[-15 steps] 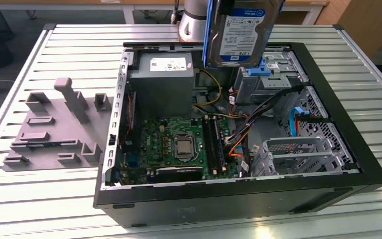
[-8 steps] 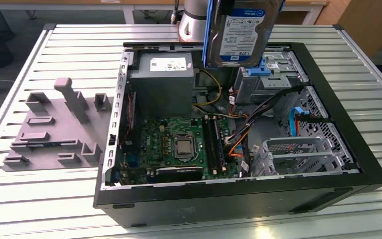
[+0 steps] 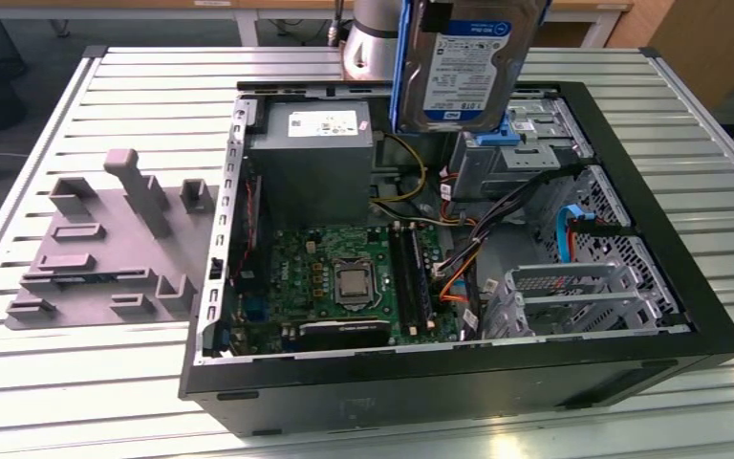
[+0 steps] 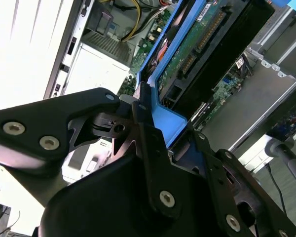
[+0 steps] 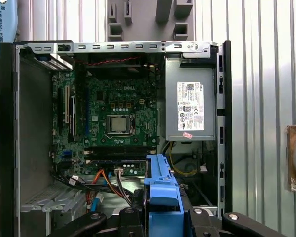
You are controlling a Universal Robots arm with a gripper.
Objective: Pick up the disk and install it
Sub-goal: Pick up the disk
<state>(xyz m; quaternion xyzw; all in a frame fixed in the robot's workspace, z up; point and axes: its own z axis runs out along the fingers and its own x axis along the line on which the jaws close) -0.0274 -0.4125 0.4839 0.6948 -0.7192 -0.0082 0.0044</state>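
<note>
Second wrist view: one end effector point(image 4: 163, 118) clamps one disk point(image 4: 202, 44).

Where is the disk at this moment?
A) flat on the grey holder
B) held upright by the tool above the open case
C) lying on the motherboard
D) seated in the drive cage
B: the disk stands upright over the case, clamped in the tool.
</note>
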